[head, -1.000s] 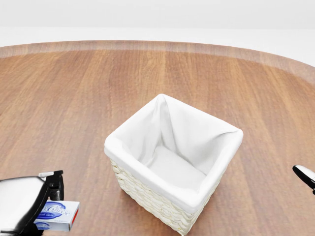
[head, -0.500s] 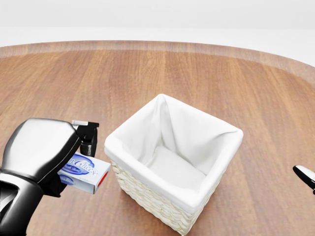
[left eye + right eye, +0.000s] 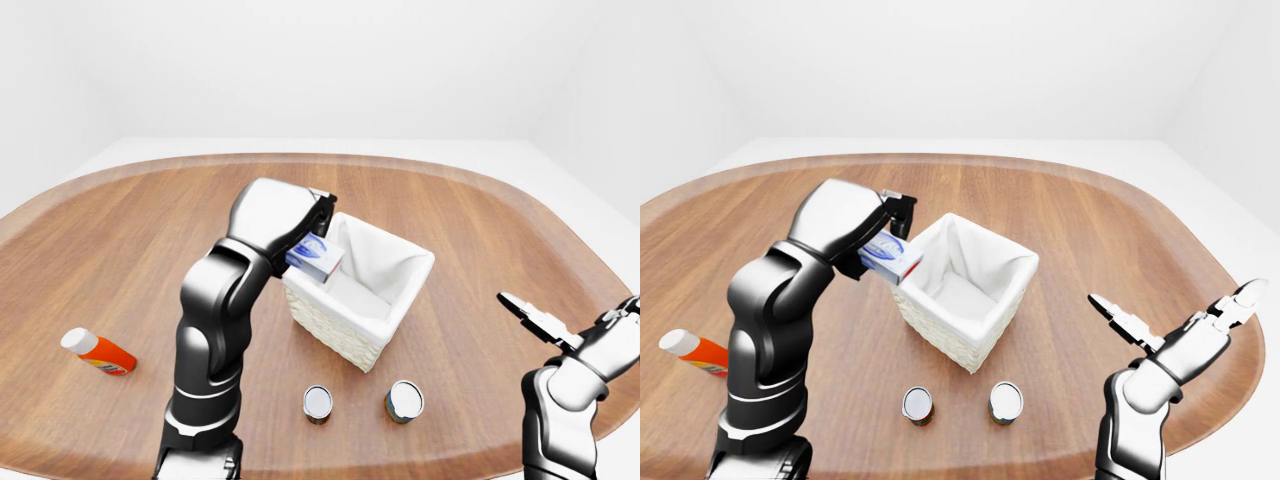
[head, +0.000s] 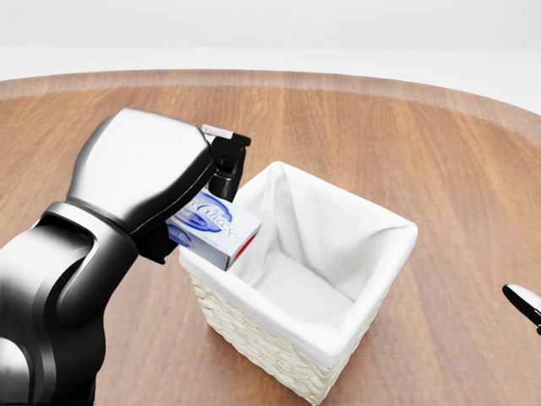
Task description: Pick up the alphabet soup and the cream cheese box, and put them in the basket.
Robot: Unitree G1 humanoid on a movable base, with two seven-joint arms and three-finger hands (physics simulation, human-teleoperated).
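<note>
Left hand (image 4: 221, 173) closed on cream cheese box (image 4: 213, 228) over near rim of basket (image 4: 287, 355); right hand (image 3: 1170, 335) spread open, empty, well apart.

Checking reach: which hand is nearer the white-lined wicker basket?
Left. Left hand is at the white-lined wicker basket rim; right hand hangs well off to its right.

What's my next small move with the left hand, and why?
Probably carry the left hand a bit further right in the head view before releasing: the cream cheese box sits over the basket rim's left edge, only partly above the lined opening, so letting go now might tip it outside.
</note>
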